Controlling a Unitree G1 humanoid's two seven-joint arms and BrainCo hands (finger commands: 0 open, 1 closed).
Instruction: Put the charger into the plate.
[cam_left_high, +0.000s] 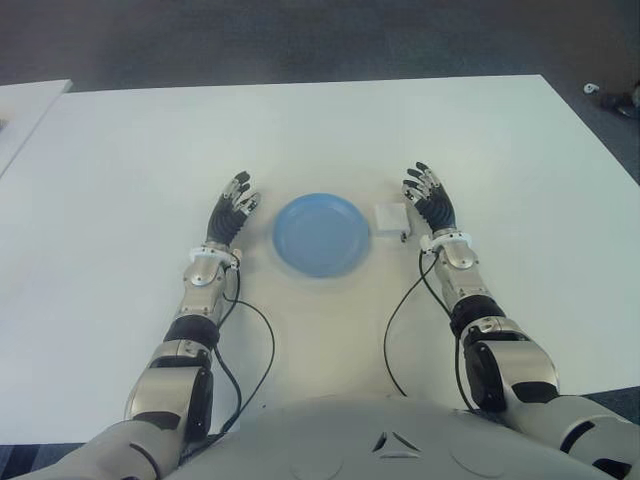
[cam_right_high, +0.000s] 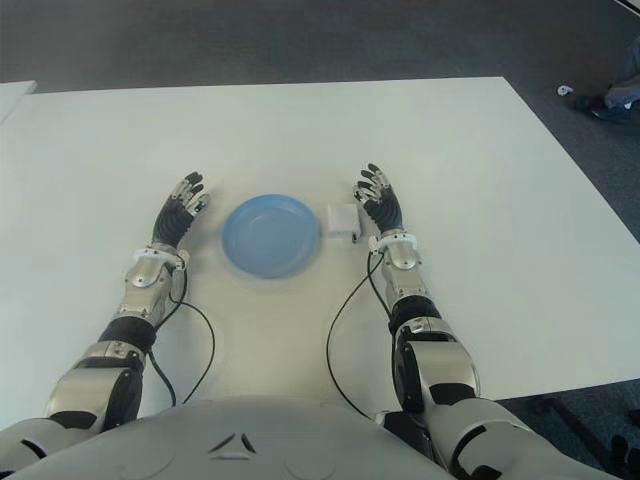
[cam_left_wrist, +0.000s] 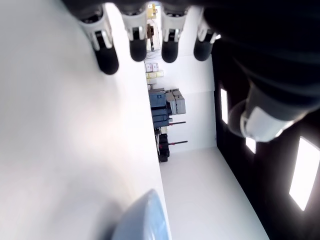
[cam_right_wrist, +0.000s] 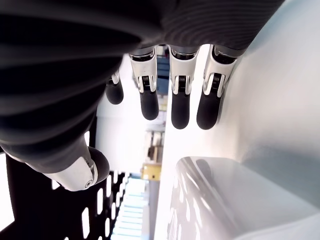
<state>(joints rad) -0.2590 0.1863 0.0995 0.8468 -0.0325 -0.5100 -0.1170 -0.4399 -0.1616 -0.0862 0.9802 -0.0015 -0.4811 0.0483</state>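
In the left eye view, a small white boxy plastic charger (cam_left_high: 391, 218) is seen lying on the white table (cam_left_high: 120, 180), just beside the right edge of the round blue shallow plate (cam_left_high: 321, 234) and apart from it; the right hand (cam_left_high: 431, 201) is placed just beside the charger on its outer side, fingers spread and holding nothing, while the left hand (cam_left_high: 232, 212) shows left of the plate, also open. The charger looks nearly square, so no long axis can be told, and where its prongs point cannot be told. The right eye view shows the same layout. In the left wrist view, straightened fingers (cam_left_wrist: 107, 52) and the plate's rim are seen. In the right wrist view, extended fingers (cam_right_wrist: 180, 110) are seen above the charger's pale body (cam_right_wrist: 220, 200), no contact being shown. The approach step is judged to be in hand; bringing the right hand lower and over the charger is called for next.
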